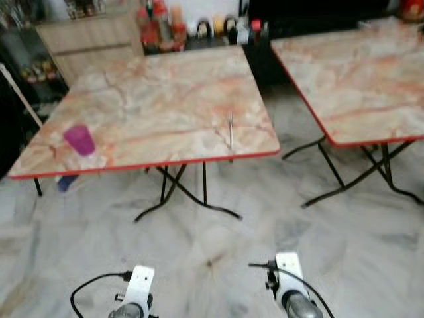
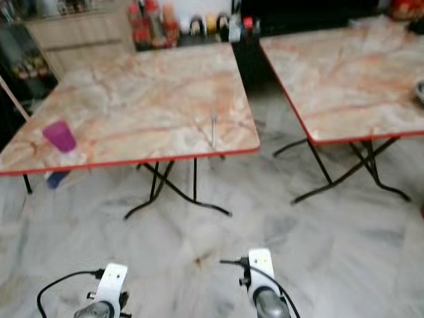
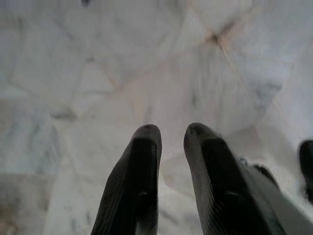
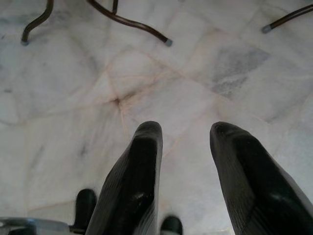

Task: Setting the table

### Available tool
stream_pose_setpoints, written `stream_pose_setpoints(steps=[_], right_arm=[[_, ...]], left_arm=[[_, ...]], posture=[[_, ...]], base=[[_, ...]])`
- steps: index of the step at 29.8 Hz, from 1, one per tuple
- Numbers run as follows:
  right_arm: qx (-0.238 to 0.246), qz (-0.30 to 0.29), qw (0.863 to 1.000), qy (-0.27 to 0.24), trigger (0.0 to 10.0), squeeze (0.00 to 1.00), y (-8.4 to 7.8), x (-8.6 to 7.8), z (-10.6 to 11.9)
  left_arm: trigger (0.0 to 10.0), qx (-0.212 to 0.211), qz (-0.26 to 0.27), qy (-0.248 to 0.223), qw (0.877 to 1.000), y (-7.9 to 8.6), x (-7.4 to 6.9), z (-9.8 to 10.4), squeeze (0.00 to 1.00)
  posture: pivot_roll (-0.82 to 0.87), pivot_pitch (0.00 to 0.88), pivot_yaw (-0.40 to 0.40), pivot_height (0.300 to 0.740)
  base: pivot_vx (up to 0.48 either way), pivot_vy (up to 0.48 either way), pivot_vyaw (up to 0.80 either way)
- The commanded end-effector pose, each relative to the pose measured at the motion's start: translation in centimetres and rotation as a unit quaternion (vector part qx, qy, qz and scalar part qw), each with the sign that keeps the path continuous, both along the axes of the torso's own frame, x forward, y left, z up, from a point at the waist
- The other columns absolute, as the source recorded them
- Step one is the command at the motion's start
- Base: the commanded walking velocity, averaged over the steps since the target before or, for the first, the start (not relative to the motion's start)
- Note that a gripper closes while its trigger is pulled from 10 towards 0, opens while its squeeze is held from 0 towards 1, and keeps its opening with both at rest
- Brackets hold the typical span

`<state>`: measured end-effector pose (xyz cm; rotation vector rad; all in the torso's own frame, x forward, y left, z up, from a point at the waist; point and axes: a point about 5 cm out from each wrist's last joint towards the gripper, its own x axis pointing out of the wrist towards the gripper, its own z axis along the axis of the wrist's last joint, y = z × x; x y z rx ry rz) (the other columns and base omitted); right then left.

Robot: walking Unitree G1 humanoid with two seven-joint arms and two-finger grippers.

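On the marble-patterned, red-edged folding table [image 1: 152, 99] ahead you have a purple plastic cup [image 1: 80, 140], probably light; grip its wall. Both left gripper [image 3: 171, 137] and right gripper [image 4: 186, 137] hang with jaws spread, empty.

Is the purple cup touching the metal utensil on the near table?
Apart. In the left eye view the purple cup stands near the table's left corner and the metal utensil lies near the right edge, with bare tabletop between.

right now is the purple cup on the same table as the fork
Yes, the purple cup stands near the left front corner of the near table, and the fork lies near its right front edge.
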<state>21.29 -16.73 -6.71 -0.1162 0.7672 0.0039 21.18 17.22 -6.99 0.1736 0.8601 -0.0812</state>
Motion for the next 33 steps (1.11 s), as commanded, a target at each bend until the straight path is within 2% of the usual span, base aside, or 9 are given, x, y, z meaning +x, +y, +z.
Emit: stream_pose_setpoints(steps=[1, 5, 14, 18, 22, 25, 27, 29, 33], right_arm=[[-0.014, 0.007, 1.0, -0.002, 10.0, 0.0, -0.5, -0.2, 0.0], [-0.011, 0.004, 1.0, -0.002, 10.0, 0.0, -0.5, -0.2, 0.0], [-0.001, -0.012, 1.0, -0.002, 10.0, 0.0, -0.9, -0.1, 0.1], [-0.008, 0.01, 0.999, -0.036, 10.0, 0.0, -0.5, 1.3, 1.0], [-0.003, 0.047, 0.996, -0.077, 10.0, 0.0, 0.7, 2.5, 2.0], [0.005, 0.07, 0.989, -0.133, 10.0, 0.0, 1.6, 4.1, 3.5], [-0.017, 0.091, 0.983, -0.16, 10.0, 0.0, 1.9, 4.7, 4.2], [-0.04, 0.135, 0.97, -0.198, 10.0, 0.0, 2.7, 5.3, 5.1], [-0.025, 0.148, 0.958, -0.245, 10.0, 0.0, 3.8, 6.2, 6.5]], left_arm=[[10.0, -0.004, 0.0, 0.005, 1.0, -0.5, -0.2, -0.2, 0.0], [10.0, -0.005, 0.001, 0.005, 1.0, -0.5, -0.2, -0.2, 0.0], [10.0, -0.009, 0.002, 0.007, 1.0, -0.8, -0.3, -0.2, 0.0], [10.0, -0.011, 0.0, 0.008, 1.0, -1.2, -0.3, -0.3, 0.0], [10.0, -0.01, -0.001, 0.009, 1.0, -1.2, -0.4, -0.4, 0.0], [10.0, -0.012, -0.004, 0.007, 1.0, -1.2, -0.5, -0.4, 0.0], [10.0, -0.012, -0.005, 0.007, 1.0, -1.2, -0.5, -0.4, 0.0], [10.0, -0.011, -0.007, 0.009, 1.0, -1.3, -0.6, -0.4, 0.0], [10.0, -0.011, -0.008, 0.01, 1.0, -1.2, -0.6, -0.5, 0.0]], posture=[[-0.05, 0.0, 0.087, 0.74], [-0.05, 0.0, 0.083, 0.74], [-0.06, 0.0, 0.067, 0.74], [-0.06, 0.0, 0.057, 0.74], [-0.06, 0.0, 0.055, 0.74], [-0.07, 0.0, 0.054, 0.74], [-0.08, 0.0, 0.056, 0.74], [-0.08, 0.0, 0.056, 0.74], [-0.08, 0.0, 0.056, 0.74]], base=[[0.368, 0.0, 0.59], [0.366, 0.0, 0.51], [0.363, 0.0, 0.0], [0.355, 0.0, 0.0], [0.25, 0.0, 0.0], [0.0, 0.0, 0.0], [0.0, 0.0, 0.0], [0.0, 0.0, 0.0], [0.0, 0.0, 0.0]])
